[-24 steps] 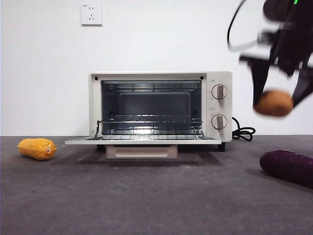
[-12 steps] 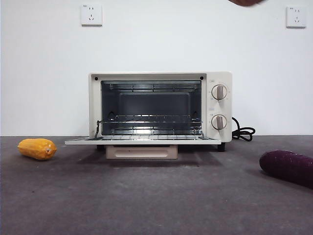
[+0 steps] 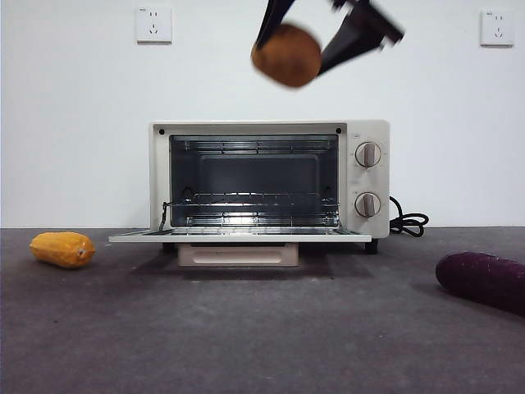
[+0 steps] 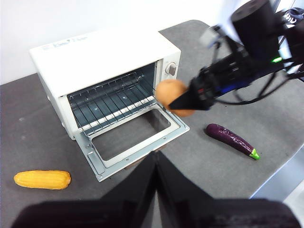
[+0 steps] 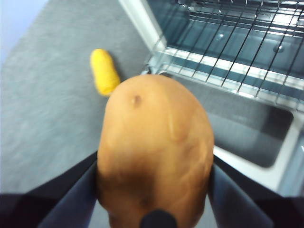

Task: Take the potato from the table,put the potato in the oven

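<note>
The orange-brown potato [image 3: 286, 55] hangs high in the air above the oven [image 3: 269, 182], held by my right gripper [image 3: 289, 51], which is shut on it. In the right wrist view the potato [image 5: 156, 147] fills the space between the jaws, above the oven's lowered door [image 5: 247, 133]. The left wrist view shows the potato [image 4: 174, 97] in front of the open oven [image 4: 102, 66], over its door. The cream-white oven stands with its door folded down and its wire rack [image 3: 250, 199] bare. My left gripper [image 4: 156, 159] is shut, high above the table [image 3: 246, 328].
A yellow ridged vegetable [image 3: 62, 249] lies on the table left of the oven. A dark purple eggplant [image 3: 482, 281] lies at the right. The oven's black cord [image 3: 408, 222] curls beside its right wall.
The right gripper with the potato rose from the right side, left the front view at the top, and now shows high above the oven, further left.
</note>
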Robot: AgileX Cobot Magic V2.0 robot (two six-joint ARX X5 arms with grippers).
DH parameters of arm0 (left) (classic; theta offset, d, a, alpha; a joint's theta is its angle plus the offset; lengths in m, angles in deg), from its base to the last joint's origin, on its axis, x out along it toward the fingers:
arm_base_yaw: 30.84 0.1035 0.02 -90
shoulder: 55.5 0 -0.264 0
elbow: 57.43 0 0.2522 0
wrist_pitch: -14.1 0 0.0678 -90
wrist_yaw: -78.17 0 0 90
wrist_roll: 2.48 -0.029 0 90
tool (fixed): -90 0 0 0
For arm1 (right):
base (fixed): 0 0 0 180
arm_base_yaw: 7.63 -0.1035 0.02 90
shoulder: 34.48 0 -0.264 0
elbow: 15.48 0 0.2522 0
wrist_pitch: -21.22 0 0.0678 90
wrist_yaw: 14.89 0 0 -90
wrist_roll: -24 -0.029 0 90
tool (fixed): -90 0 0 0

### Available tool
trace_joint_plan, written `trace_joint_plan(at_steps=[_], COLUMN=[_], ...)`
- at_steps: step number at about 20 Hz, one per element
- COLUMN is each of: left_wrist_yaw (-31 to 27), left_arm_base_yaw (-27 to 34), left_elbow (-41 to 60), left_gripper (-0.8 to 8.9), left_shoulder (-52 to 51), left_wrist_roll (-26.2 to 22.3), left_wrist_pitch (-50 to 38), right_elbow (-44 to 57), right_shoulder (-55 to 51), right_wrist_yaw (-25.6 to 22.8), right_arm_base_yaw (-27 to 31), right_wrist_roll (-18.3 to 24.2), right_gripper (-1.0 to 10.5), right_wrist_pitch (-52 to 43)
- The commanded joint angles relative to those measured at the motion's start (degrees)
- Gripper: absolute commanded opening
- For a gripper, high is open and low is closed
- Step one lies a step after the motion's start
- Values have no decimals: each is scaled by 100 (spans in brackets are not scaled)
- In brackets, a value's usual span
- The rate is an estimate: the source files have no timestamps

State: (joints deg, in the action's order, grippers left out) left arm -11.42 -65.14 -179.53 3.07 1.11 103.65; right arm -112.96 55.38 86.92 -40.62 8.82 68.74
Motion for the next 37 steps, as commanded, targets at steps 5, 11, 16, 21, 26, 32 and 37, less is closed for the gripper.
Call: trace_joint_plan(at_steps=[5,11,16,21,26,32,37], left_wrist_yaw=[2,-2,-48,0,-44,-44,-44], left_arm_base_yaw=[-15,-15,-13,-13,-13,-13,-13], left_elbow=[66,396,916,970,970,970,970], left_gripper=[-6,-6,-6,-6,-6,-6,-6], left_shoulder=[-157,-337,-468,-507,-645,-695,-695], left_wrist_roll=[-59,-61,-61,-17,-17,-22,-46], left_wrist_pitch=[-22,-20,-20,-20,-20,-20,-20], right_elbow=[-2,-184,-820,-1370,-1478,-1478,-1478], right_shoulder=[1270,2085,2514,2870,3200,3368,3416], right_wrist_yaw=[-625,-997,-997,-1235,-1554,-1814,-1878], right_arm_base_yaw=[-4,7,7,7,0,0,7], right_wrist_roll=[33,-24,-22,-28,-136,-212,-286], right_gripper=[155,158,158,158,159,159,240], right_wrist_pitch=[-1220,-1749,-1720,-1550,-1683,-2140,-2179])
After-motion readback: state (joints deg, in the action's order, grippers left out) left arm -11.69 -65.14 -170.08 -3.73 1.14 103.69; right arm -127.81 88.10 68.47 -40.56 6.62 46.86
